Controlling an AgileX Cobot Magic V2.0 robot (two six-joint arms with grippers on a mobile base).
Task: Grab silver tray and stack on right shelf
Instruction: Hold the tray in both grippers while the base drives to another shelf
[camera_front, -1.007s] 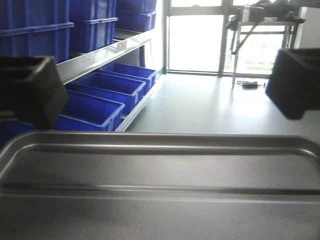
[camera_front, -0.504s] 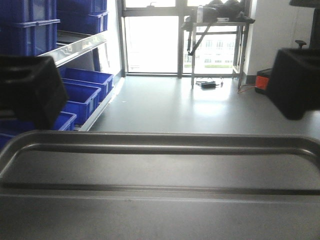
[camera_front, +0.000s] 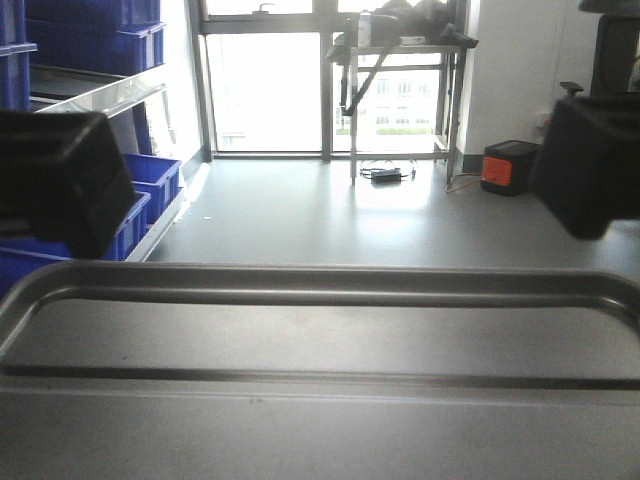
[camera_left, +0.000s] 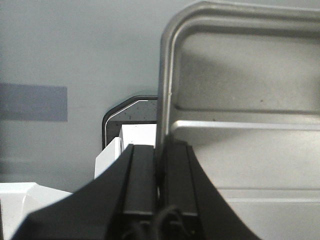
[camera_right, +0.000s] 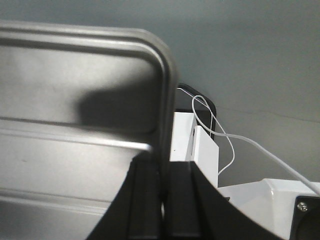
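The silver tray (camera_front: 320, 340) fills the lower half of the front view, held level above the floor, its rim and a long raised rib showing. In the left wrist view my left gripper (camera_left: 160, 147) is shut on the silver tray's (camera_left: 240, 90) left rim, one finger on each side of the edge. My right gripper (camera_right: 165, 165) is shut the same way on the silver tray's (camera_right: 75, 75) right rim. The black housings of the left arm (camera_front: 55, 175) and right arm (camera_front: 590, 165) stand above the tray's two ends. The right shelf is out of view.
A steel rack (camera_front: 100, 90) with blue bins (camera_front: 140, 185) runs along the far left. A metal table (camera_front: 400, 60) stands by the bright window, cables (camera_front: 385, 173) under it. A black and orange box (camera_front: 505, 165) sits by the right wall. Grey floor lies ahead.
The view has swung to the right: the rack and blue bins slid off to the left, and the window table slid toward the middle and the orange box came into full view. Tray and both grips look unchanged.
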